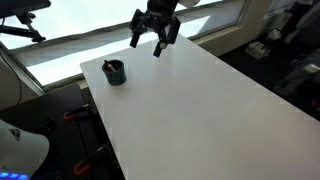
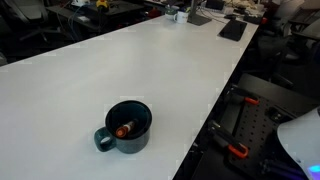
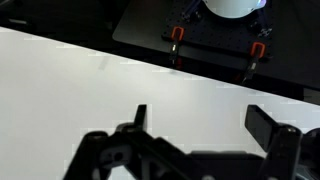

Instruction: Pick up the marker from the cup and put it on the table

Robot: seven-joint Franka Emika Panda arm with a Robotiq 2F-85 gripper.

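Observation:
A small dark cup [image 1: 116, 72] with a handle stands near one corner of the white table [image 1: 190, 110]. It also shows in an exterior view [image 2: 127, 127], and the marker [image 2: 124, 129] lies inside it with its reddish-orange end showing. My gripper [image 1: 147, 46] hangs open and empty above the table's far edge, well away from the cup. In the wrist view the two fingers [image 3: 200, 118] are spread over bare white tabletop [image 3: 80, 80]; the cup and marker are out of that view.
Windows run behind the table. Red clamps [image 3: 175, 37] and the robot's base frame sit past the table edge in the wrist view. Dark items [image 2: 232, 29] lie at the table's far end. Chairs and equipment stand around the table.

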